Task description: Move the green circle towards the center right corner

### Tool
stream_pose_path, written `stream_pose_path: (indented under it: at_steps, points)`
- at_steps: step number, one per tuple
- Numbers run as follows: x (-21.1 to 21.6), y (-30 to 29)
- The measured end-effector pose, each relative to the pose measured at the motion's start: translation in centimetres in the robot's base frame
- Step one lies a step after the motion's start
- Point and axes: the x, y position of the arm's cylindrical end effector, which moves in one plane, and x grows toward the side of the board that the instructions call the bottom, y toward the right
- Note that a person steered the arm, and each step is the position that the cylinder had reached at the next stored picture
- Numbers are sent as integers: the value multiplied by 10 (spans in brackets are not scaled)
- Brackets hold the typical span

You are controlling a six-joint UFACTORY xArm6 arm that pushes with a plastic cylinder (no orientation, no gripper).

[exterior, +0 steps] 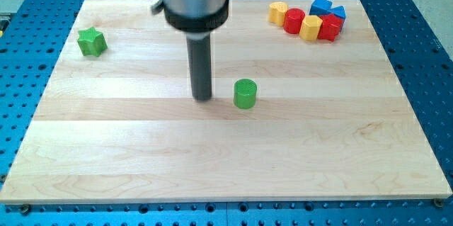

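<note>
green circle [245, 93] on wooden board [141, 148], blue pegboard [425, 56] around.

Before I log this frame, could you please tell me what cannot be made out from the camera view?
- The arm above the rod's collar: cut off by the view's top.
- Whether my tip touches the green circle: a narrow gap seems to show, not certain.
- The blocks in the cluster at the view's top right, such as the blue block: overlapping, shapes unclear.
</note>
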Motion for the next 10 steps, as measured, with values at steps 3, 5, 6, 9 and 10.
stream_pose_path:
  at_steps: [3, 5, 6, 9, 10]
  points:
    - [-9, 41]
    - [-55, -29]
    - [-92, -69]
    - [-121, 112]
    - [-106, 172]
